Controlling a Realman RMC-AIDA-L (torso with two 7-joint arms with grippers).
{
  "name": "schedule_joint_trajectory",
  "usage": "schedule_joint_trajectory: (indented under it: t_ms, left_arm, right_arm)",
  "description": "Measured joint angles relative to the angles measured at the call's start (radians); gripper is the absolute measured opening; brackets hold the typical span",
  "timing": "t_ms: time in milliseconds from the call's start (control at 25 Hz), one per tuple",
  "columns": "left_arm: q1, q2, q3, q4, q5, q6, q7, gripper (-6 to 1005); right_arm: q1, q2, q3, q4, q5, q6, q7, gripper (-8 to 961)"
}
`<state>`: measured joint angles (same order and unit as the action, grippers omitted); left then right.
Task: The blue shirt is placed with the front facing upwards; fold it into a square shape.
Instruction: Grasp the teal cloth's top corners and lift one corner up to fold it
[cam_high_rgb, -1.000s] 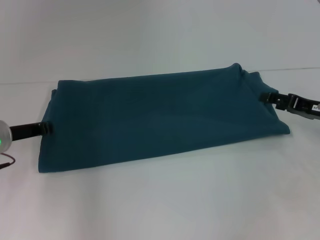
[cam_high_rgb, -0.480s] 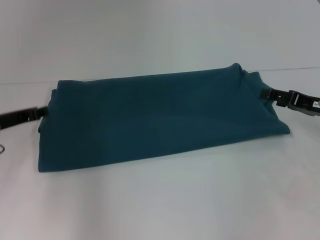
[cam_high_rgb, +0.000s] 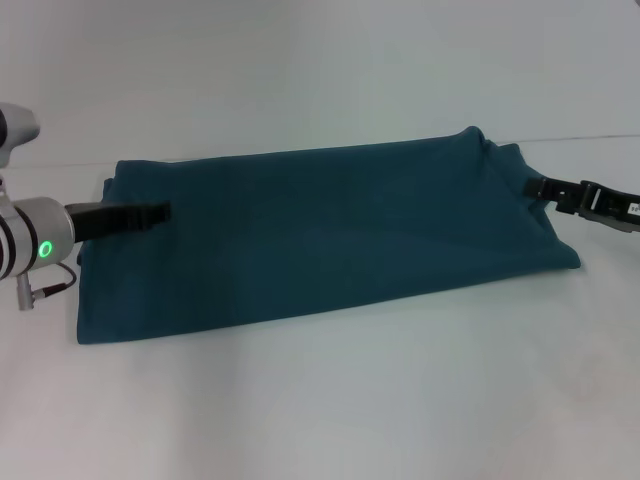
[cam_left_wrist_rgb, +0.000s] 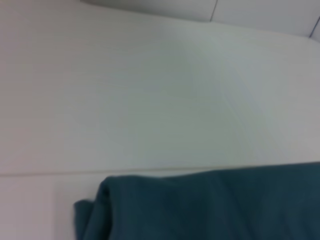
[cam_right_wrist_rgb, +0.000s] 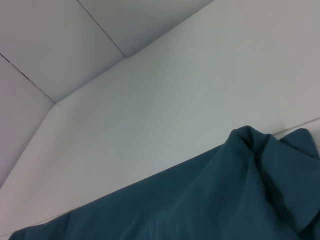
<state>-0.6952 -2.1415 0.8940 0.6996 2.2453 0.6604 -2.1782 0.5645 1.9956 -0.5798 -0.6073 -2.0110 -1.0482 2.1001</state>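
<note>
One shirt, two grippers, one table

There is one blue shirt (cam_high_rgb: 320, 235) across the frame's middle, one left gripper (cam_high_rgb: 150, 214) at the left edge, one right gripper (cam_high_rgb: 537, 187) at the right edge, and one white table (cam_high_rgb: 330, 400) beneath.

The blue shirt (cam_right_wrist_rgb: 200, 200) is filling the lower part of the right wrist view, its plain teal cloth showing no print. Its upper edge is running on a slant across the picture, and at one end the fabric is bunching into a raised peak with deep creases falling away from it and a second fold lying just beside that peak. The cloth is resting on a white table (cam_right_wrist_rgb: 165, 110), whose bare surface is stretching away beyond the shirt. Farther off, pale wall panels (cam_right_wrist_rgb: 65, 45) are standing behind the table, with thin dark seams running between them.
</note>
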Motion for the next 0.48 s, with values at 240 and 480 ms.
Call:
schedule_joint_trajectory:
  t_ms: [240, 480]
  left_arm:
    - [0.004, 0.016, -0.005, -0.054, 0.001, -0.031, -0.004, 583]
    - [0.032, 0.019, -0.05, -0.068, 0.006, -0.026, -0.005, 584]
  right_arm:
    - [0.0, 0.0, 0.003, 0.0, 0.0, 0.002, 0.0, 808]
    - [0.002, 0.0, 0.001, 0.0, 0.0, 0.005, 0.0, 808]
